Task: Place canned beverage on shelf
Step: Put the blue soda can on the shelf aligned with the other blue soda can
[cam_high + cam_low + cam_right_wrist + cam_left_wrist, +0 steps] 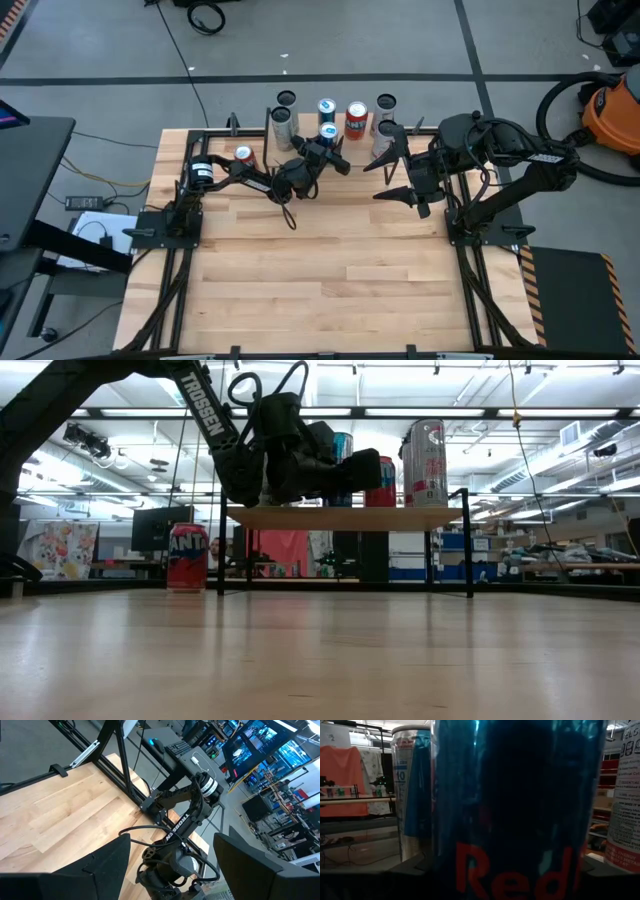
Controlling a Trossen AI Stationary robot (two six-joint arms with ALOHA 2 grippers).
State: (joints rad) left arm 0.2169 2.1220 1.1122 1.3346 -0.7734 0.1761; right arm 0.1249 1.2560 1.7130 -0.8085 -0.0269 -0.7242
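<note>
I am reaching my left arm across the back of the table, elbow raised, with my left gripper (327, 150) up at the shelf (345, 518). My fingers are closing around a blue canned beverage (328, 133), which is filling the left wrist view with its red lettering; it is standing upright over the shelf board, though I cannot tell whether its base is touching the wood. Just beyond my fingers another blue and silver can (411, 790) is standing on the shelf, with a red can (356, 120) beside it and tall silver cans (427, 463) further along toward my other arm. A further red can (187, 557) is sitting on the tabletop (320, 260), off the shelf's end, near my left arm's base.

I am holding my right arm bent above the table beside the shelf's other end, with my right gripper (398, 170) spread wide and gripping nothing, its fingers (107, 862) pointing toward my left arm.
</note>
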